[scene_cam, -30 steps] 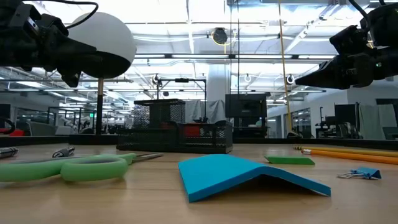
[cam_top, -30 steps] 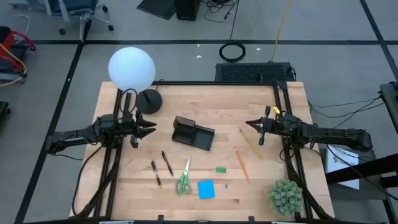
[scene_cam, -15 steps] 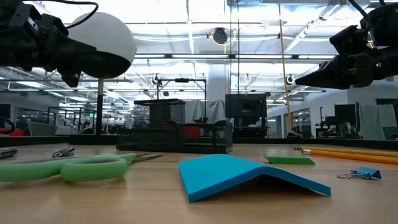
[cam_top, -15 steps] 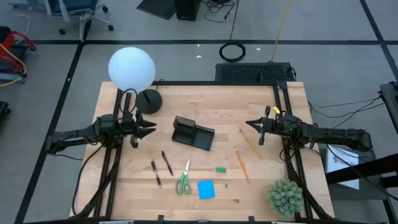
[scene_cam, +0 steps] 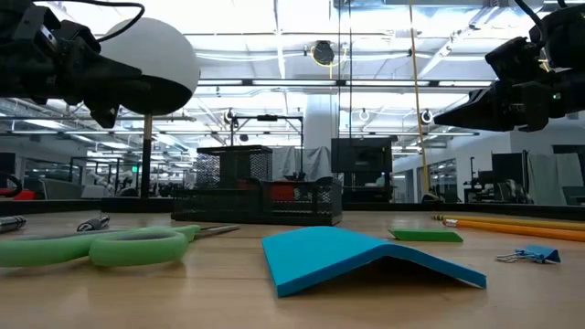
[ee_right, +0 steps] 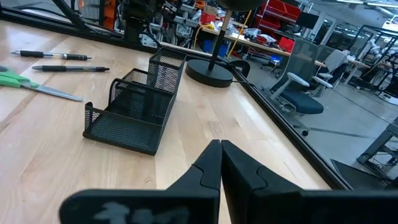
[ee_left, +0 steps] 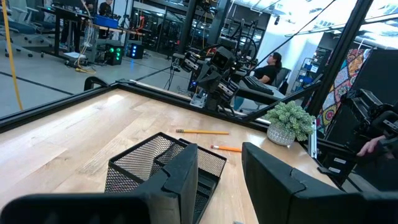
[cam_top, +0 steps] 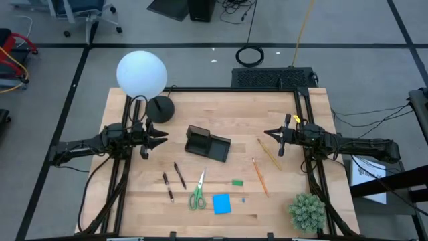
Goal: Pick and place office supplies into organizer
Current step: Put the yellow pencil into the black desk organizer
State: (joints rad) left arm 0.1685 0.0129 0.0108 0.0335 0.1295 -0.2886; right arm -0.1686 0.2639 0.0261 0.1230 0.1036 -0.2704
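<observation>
2 end effectors (cam_top: 162, 140) flank organizer (cam_top: 207, 143) (apart).

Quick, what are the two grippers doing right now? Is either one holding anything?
Left gripper: open, holding nothing, above the table beside the organizer.
Right gripper: closed, holding nothing, above the table's right side.

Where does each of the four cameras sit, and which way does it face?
High: overhead, slanting down; both arms, organizer between them.
Low: table height, level across the sticky-note pad; both arms above.
Left wrist: on the left arm, over the open left gripper toward the organizer.
Right wrist: on the right arm, over the shut right gripper toward the organizer.
Shared: all four show the organizer.
</observation>
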